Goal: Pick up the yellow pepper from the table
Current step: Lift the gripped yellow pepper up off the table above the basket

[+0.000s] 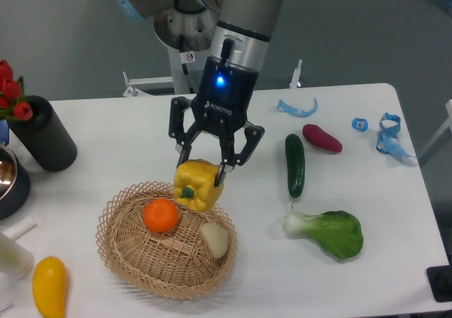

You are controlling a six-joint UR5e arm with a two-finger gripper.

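Observation:
The yellow pepper is blocky and lobed, and its short green stem points toward the camera. My gripper comes down from above and is shut on the pepper's top, one finger on each side. In the picture the pepper overlaps the far rim of a wicker basket with an orange in it. I cannot tell whether it touches the rim. The white table lies below.
The basket also holds a pale lump. A cucumber, a bok choy and a purple vegetable lie to the right. A smooth oval yellow fruit lies front left. A black vase with red flowers stands far left.

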